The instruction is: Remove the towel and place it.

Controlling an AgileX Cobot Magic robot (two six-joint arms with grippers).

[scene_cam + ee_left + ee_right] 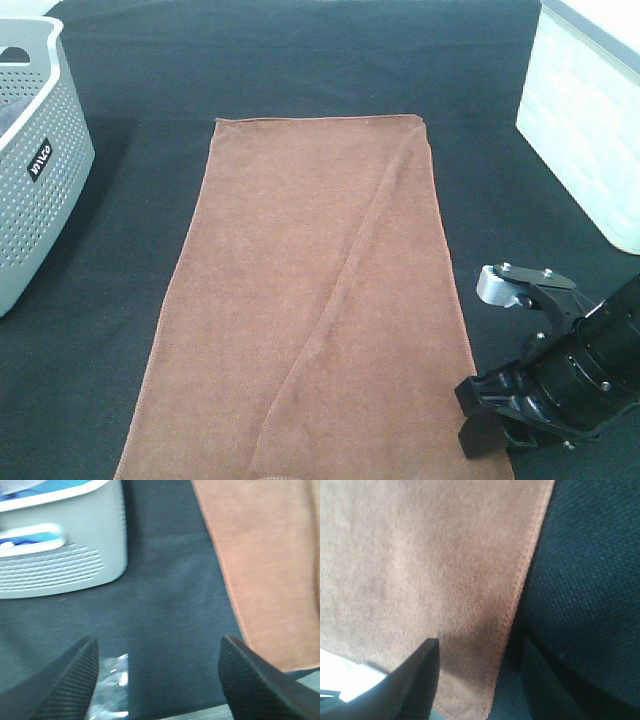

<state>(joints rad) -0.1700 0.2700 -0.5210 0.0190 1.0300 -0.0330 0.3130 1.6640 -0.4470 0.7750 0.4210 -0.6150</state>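
A: Any writing to read?

B: One label only. The grey perforated basket (35, 180) at the left edge of the black table cloth (300, 70) carries a small dark tag with white letters; they look like "vivco", though the print is too small to be sure.

A: And the towel?

B: The towel (310, 300) is rust-brown, soft and fuzzy, with a thin stitched hem. It lies spread flat in the middle of the cloth, lengthwise away from the camera, with a long diagonal crease running through it. It sits apart from the basket and from the white textured box (585, 120) at the far right.

A: The grippers?

B: The right gripper (480, 675) stands low at the towel's near right edge, jaws apart, one finger (415, 680) over the towel and the other over the black cloth, straddling the hem. It holds nothing. The left gripper (157, 675) has its jaws wide apart above bare cloth between basket and towel, holding nothing.
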